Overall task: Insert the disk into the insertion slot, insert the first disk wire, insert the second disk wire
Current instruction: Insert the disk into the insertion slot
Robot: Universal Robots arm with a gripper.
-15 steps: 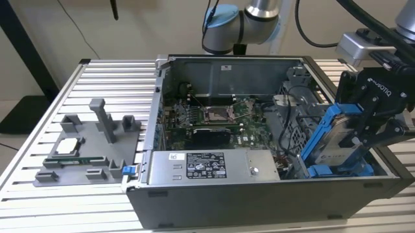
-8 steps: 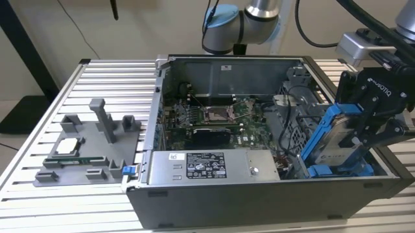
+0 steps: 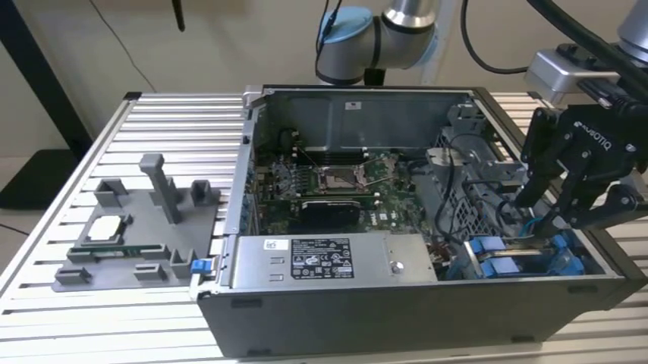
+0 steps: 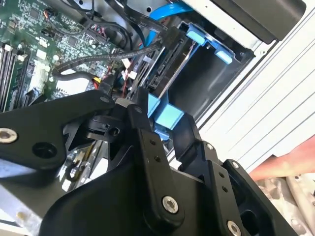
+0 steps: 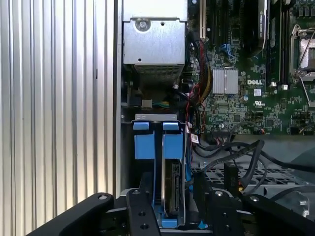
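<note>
Step one in hand — insertion.
We note the black gripper [image 3: 564,225] apparently open above the disk [image 5: 173,191], a silver rectangular drive in a blue plastic carrier, edge-on inside the grey insertion slot [image 5: 155,117]; seating calls for a straight push.

This looks like a robotics lab or test workshop. A desk [image 3: 172,114] of ribbed aluminium profiles carries an open computer case [image 3: 405,311] with its motherboard [image 3: 335,182] bare. Beside it, a grey fixture [image 3: 142,235] holds loose parts, and an industrial robot arm [image 3: 375,34] rises behind, against a plain wall [image 3: 233,45].
</note>
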